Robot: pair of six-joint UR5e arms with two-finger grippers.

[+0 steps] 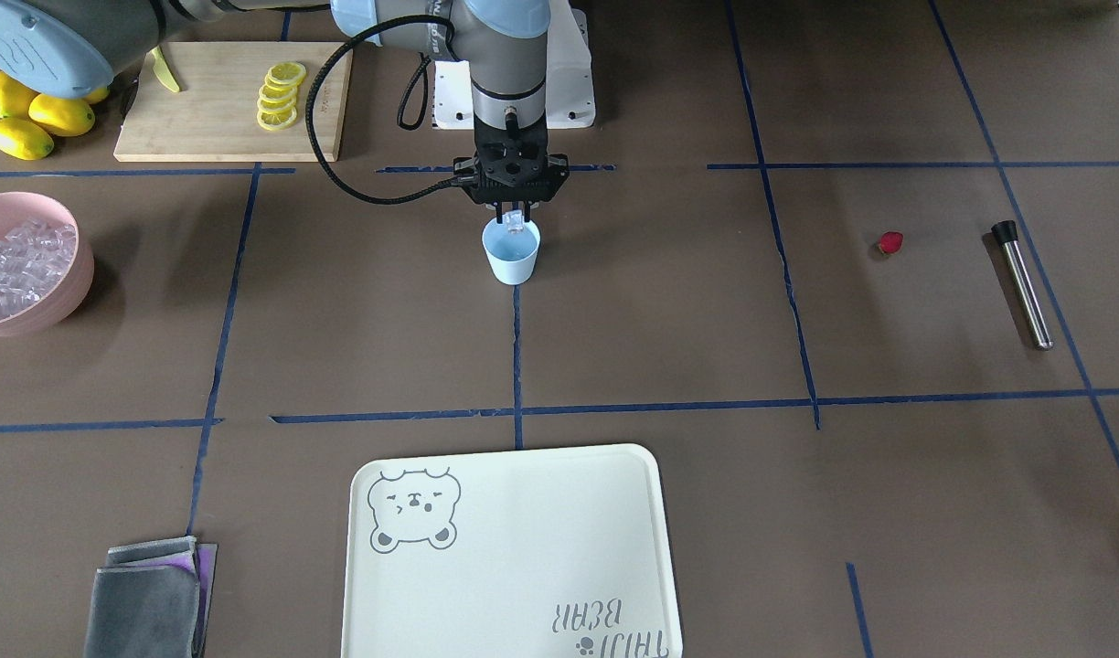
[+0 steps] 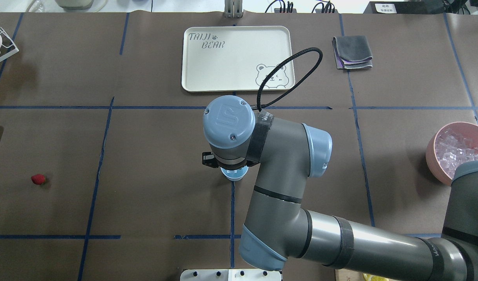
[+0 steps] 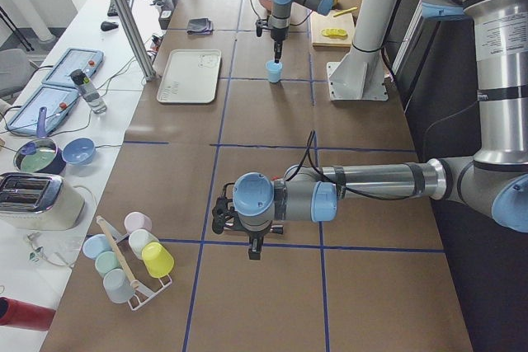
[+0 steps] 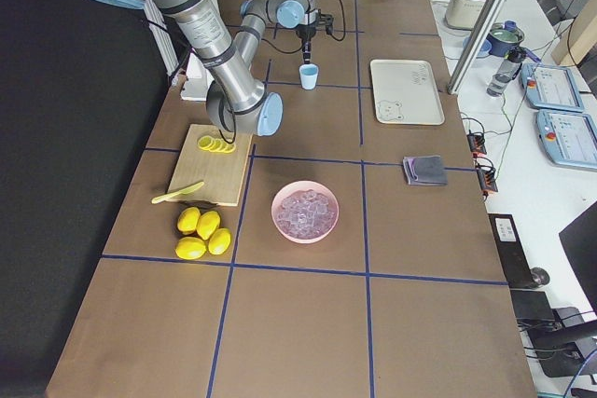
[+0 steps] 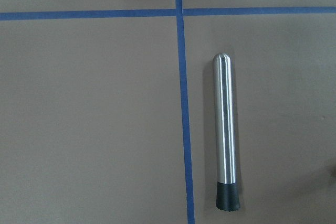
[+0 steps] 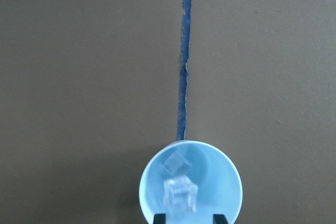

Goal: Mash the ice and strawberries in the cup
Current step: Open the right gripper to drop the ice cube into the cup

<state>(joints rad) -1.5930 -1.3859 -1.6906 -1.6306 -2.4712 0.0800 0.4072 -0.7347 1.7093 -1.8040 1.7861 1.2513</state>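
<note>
The pale-blue cup stands mid-table on a blue tape line. My right gripper hangs straight over it, open, its fingertips spread to either side of a blurred ice cube that touches neither. Another ice cube lies inside the cup. The strawberry rests alone on the table. My left gripper shows only in the exterior left view, low over the table, and I cannot tell its state. Its wrist camera looks down on a steel muddler.
A pink bowl full of ice sits toward the robot's right. A cutting board carries lemon slices, with whole lemons beside it. A cream tray and a folded grey cloth lie on the operators' side.
</note>
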